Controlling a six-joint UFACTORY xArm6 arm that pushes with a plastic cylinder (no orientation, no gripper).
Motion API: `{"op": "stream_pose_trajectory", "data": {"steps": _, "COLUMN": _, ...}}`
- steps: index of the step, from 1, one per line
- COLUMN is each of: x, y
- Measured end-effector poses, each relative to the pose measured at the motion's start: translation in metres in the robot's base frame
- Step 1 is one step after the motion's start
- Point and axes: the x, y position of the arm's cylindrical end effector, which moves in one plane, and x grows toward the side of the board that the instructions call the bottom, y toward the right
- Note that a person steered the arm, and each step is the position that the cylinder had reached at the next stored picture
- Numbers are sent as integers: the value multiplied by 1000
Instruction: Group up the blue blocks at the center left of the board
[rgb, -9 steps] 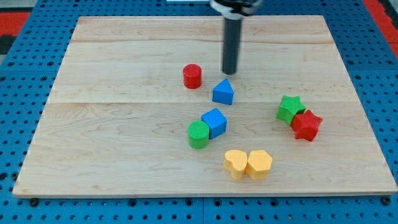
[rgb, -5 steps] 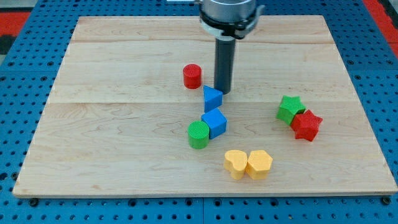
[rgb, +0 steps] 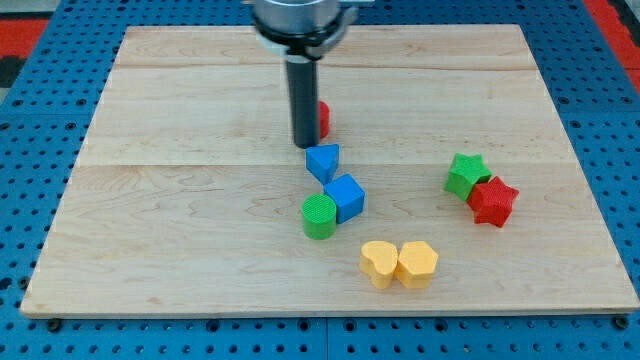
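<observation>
A blue triangular block (rgb: 323, 161) lies near the board's middle, just above a blue cube (rgb: 345, 196); the two look to be touching or nearly so. My tip (rgb: 305, 145) is at the triangle's upper left, close to it. The rod hides most of a red cylinder (rgb: 322, 119) behind it. A green cylinder (rgb: 319, 216) touches the blue cube's lower left side.
A green star (rgb: 465, 173) and a red star (rgb: 492, 201) sit together at the view's right. A yellow heart-shaped block and a yellow hexagonal block lie side by side below the blue cube. The wooden board (rgb: 150, 200) rests on a blue pegboard.
My tip moved to the view's left, from right of the blue triangle to its upper left. The triangle slid left and down toward the blue cube and turned. The rod now covers the red cylinder.
</observation>
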Motion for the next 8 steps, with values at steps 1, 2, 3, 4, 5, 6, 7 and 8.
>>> {"op": "stream_pose_trajectory", "data": {"steps": 1, "x": 2, "y": 45}}
{"op": "stream_pose_trajectory", "data": {"steps": 2, "x": 36, "y": 61}}
{"op": "stream_pose_trajectory", "data": {"steps": 3, "x": 57, "y": 51}}
{"op": "stream_pose_trajectory", "data": {"steps": 4, "x": 32, "y": 2}}
{"op": "stream_pose_trajectory", "data": {"steps": 5, "x": 4, "y": 8}}
{"op": "stream_pose_trajectory", "data": {"steps": 6, "x": 18, "y": 15}}
{"op": "stream_pose_trajectory", "data": {"steps": 7, "x": 66, "y": 73}}
{"op": "stream_pose_trajectory", "data": {"steps": 8, "x": 100, "y": 78}}
